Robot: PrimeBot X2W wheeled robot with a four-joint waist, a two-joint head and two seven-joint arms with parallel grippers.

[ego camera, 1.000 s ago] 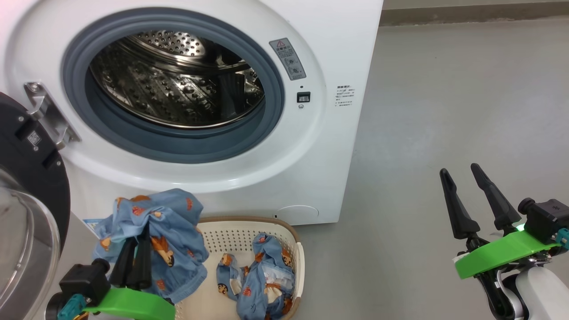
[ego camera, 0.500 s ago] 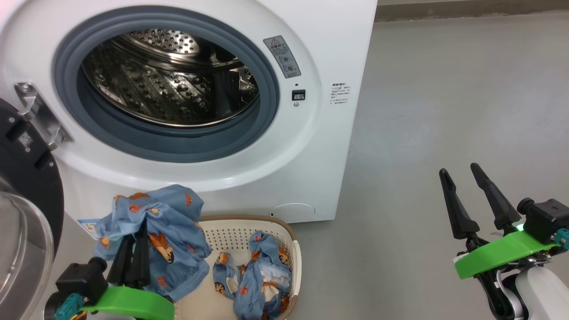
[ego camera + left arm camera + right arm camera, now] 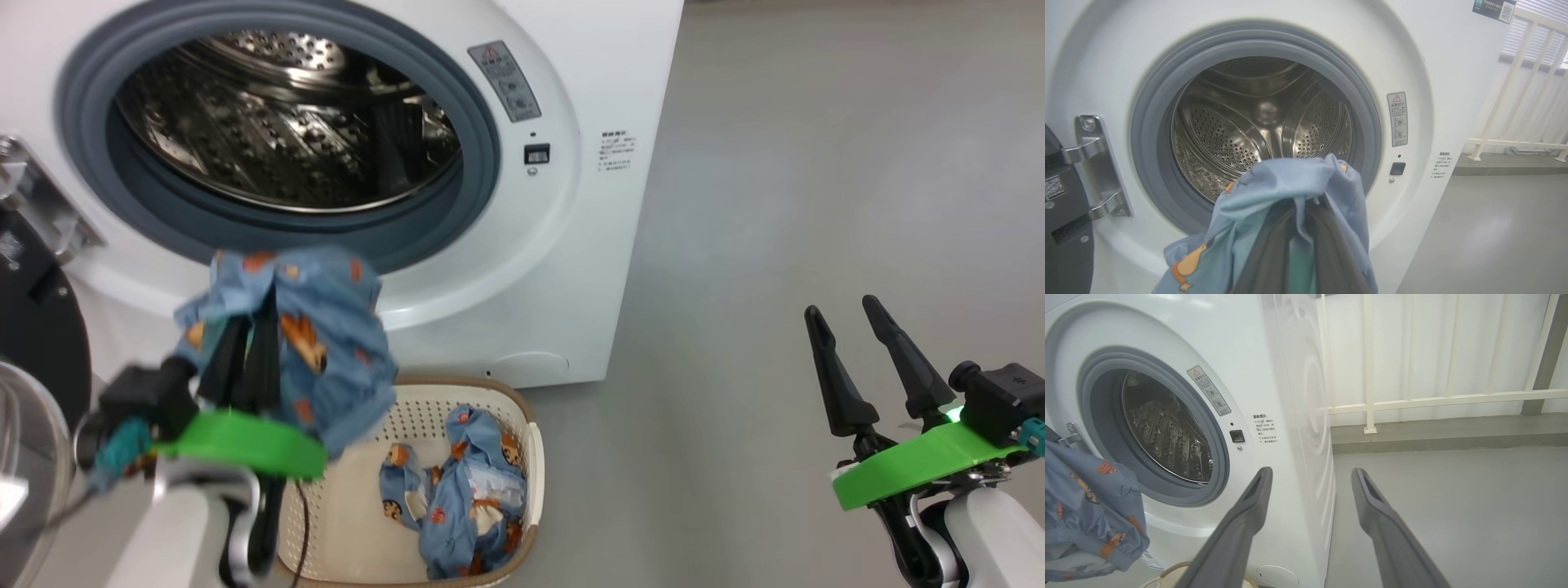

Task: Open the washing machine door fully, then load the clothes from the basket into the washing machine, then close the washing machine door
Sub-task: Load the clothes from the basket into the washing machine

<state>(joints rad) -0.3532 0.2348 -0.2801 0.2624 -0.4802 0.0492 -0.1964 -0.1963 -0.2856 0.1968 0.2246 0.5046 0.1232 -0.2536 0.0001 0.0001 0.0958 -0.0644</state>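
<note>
The white washing machine (image 3: 571, 245) stands with its steel drum (image 3: 277, 122) exposed. Its black washing machine door (image 3: 33, 327) hangs swung out at the left edge. My left gripper (image 3: 249, 327) is shut on one of the clothes, a blue printed garment (image 3: 326, 343), held up in front of the grey gasket's lower rim, above the basket (image 3: 526, 441). In the left wrist view the garment (image 3: 1290, 183) drapes over my fingers (image 3: 1327, 249) before the drum (image 3: 1261, 122). Another blue garment (image 3: 465, 498) lies in the basket. My right gripper (image 3: 841, 306) stands open and empty at the right, over the floor.
Grey floor (image 3: 816, 163) stretches to the right of the machine. A white railing (image 3: 1433, 400) runs along the wall behind it. The door's metal hinge (image 3: 1098, 167) juts out at the left of the opening. The held garment (image 3: 1090, 514) hangs at the right wrist view's left edge.
My left gripper has risen with the blue garment from just above the basket toward the drum opening's lower rim. The head camera has shifted. The right gripper has stayed still.
</note>
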